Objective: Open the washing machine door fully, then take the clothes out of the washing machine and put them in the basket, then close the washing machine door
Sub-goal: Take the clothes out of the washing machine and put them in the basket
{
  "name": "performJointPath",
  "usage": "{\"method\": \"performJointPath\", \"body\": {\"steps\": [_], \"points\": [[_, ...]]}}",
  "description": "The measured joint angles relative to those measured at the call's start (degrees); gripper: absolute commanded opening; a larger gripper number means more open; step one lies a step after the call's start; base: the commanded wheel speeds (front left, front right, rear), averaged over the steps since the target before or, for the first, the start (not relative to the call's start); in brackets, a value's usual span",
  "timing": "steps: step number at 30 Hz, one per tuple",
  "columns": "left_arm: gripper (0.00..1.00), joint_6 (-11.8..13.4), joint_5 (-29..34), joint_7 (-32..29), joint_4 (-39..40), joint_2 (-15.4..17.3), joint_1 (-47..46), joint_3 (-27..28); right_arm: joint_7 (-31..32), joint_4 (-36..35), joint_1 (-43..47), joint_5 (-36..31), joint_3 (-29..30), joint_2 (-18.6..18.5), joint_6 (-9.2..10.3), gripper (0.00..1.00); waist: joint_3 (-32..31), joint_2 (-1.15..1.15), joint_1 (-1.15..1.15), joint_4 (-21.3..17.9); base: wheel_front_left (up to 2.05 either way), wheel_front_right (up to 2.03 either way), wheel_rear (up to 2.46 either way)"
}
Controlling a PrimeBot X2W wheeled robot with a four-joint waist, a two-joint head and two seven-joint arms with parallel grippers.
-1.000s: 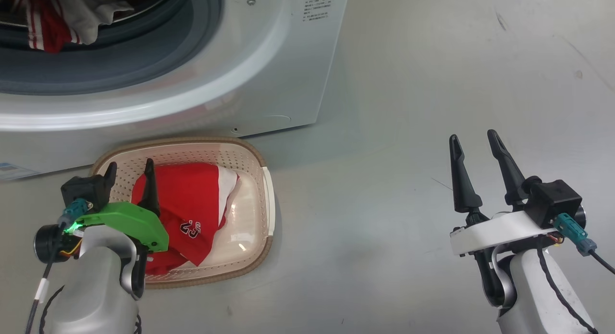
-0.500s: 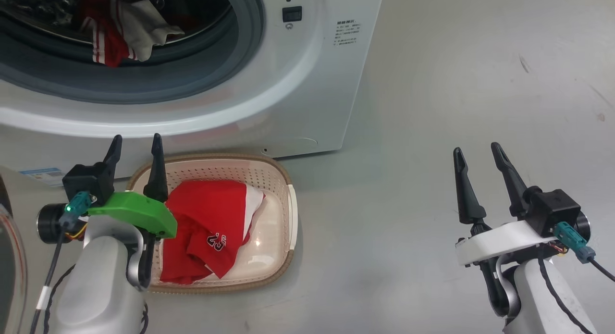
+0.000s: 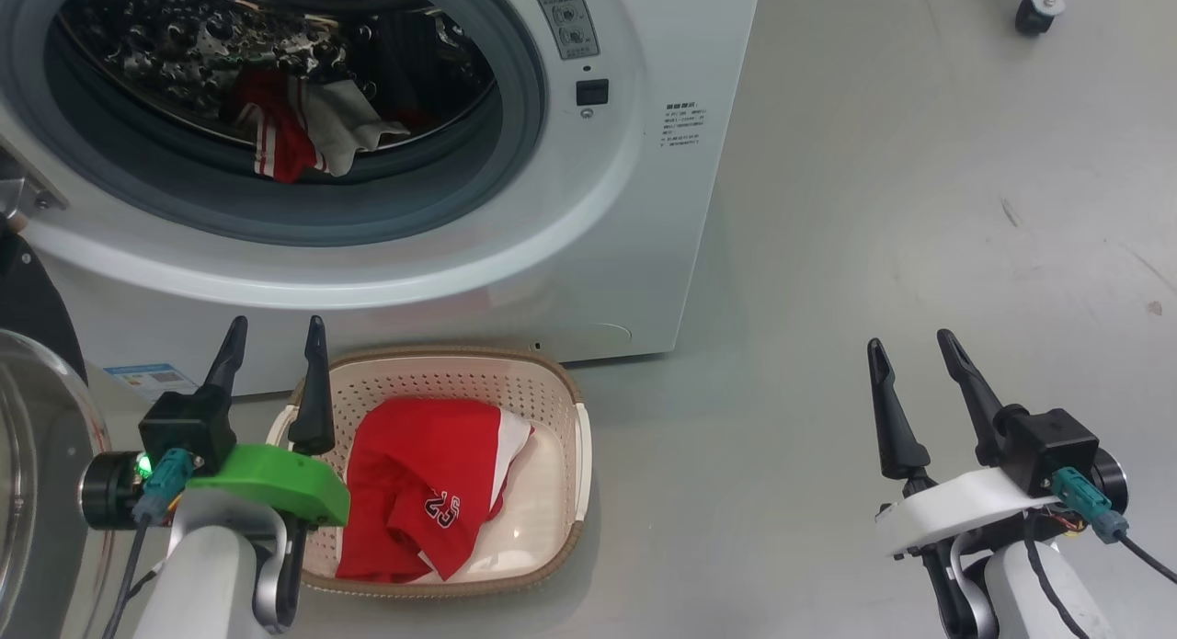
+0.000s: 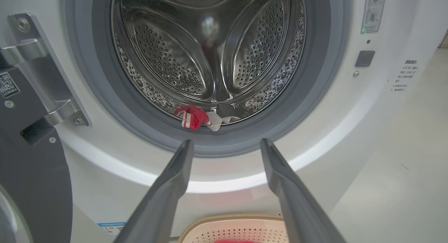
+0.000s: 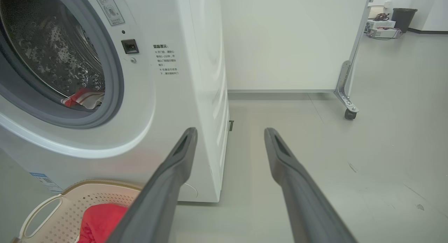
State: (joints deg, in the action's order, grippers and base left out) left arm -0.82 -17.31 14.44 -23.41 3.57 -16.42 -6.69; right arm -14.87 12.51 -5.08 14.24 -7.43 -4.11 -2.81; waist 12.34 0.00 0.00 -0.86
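Large white front-loading washing machine [image 3: 644, 207], black-rimmed round glass door [image 3: 37, 437] swung aside so the perforated steel drum [image 4: 168, 61] is reachable; red-and-white striped clothes [image 3: 299, 138] lie at the drum's front lip; a red numbered garment [image 3: 414, 492] lies in the cream perforated plastic basket [image 3: 575, 409], set on the smooth pale grey floor [image 3: 874, 207] just below the opening, probably for short transfers; left gripper [image 3: 279, 319], by the basket's rim, points at the drum, right gripper [image 3: 908, 339] well apart, both jaws spread and empty; white wheeled partition [image 5: 294, 43] behind.

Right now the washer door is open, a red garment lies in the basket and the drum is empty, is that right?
No: the drum holds red and white clothes at its front edge, as the left wrist view shows. The rest is right.
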Motion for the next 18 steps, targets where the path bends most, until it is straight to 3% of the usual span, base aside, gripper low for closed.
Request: {"method": "performJointPath", "body": {"steps": [18], "points": [[1.00, 1.65, 1.64, 0.00, 8.15, 0.31, 12.68, -0.48, 0.56, 0.40, 4.96, -0.19, -1.82, 0.31, 0.00, 1.00, -7.26, 0.00, 0.00, -0.16, 0.00, 0.00, 0.00]]}}
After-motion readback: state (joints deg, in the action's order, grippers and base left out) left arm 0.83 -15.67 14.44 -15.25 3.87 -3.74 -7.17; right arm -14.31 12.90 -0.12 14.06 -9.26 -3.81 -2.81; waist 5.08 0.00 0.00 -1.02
